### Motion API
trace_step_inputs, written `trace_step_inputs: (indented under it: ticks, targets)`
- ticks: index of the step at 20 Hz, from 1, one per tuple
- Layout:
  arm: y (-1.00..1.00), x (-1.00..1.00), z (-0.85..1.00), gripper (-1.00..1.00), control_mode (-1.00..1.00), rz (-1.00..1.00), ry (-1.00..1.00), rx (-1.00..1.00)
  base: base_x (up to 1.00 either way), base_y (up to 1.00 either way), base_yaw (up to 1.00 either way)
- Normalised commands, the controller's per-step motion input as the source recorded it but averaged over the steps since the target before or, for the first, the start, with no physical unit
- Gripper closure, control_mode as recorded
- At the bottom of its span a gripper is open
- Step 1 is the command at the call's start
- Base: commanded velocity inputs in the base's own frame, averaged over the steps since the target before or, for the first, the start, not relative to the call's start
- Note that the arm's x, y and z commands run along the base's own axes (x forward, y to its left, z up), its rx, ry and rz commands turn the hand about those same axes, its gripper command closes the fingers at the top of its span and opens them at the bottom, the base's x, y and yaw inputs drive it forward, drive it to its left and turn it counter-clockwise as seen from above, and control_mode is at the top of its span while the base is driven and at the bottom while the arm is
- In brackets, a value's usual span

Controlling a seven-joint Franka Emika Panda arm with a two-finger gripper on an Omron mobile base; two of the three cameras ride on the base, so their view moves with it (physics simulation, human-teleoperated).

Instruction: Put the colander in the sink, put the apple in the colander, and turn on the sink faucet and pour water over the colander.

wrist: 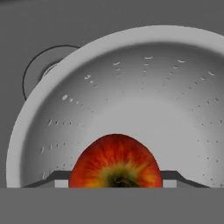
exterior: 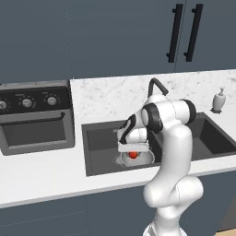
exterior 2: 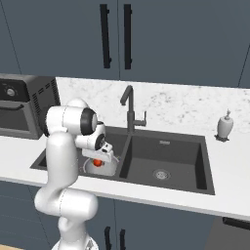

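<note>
Dark blue-grey cabinets with black bar handles back a white speckled countertop (exterior: 50, 173), into which the dark double-basin sink (exterior 2: 168, 151) is set. At the centre of the left base view the gripper (exterior: 132, 150) hangs low in the sink's left basin, directly over the colander (exterior: 144, 159), which sits on the basin floor. The apple (wrist: 115, 162) sits between the two finger tips at the bottom of the hand view, jaws partly apart and clamped on its sides; it is poised over the colander's perforated silvery bowl, and whether it touches the bowl cannot be told. A round steel drain (wrist: 41, 70) peeks out beyond the colander's rim at the upper left of the hand view.

Behind the basins' divider rises the dark gooseneck sink faucet (exterior 2: 129, 107), its spout curving forward. A small white soap dispenser (exterior 2: 224, 127) stands on the counter at the right of the right base view. A dark oven (exterior: 34, 117) with knobs sits at the left of the left base view. No legible writing shows anywhere.
</note>
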Motion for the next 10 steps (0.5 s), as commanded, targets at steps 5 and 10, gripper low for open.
trace_step_inputs:
  ticks: [5, 10]
  targets:
    - [0.00, 0.11, -0.25, 1.00, -1.00, 0.00, -0.15, 0.00, 0.00, 0.00, 0.00]
    - [0.00, 0.19, -0.22, 1.00, -1.00, 0.00, -0.10, 0.00, 0.00, 0.00, 0.00]
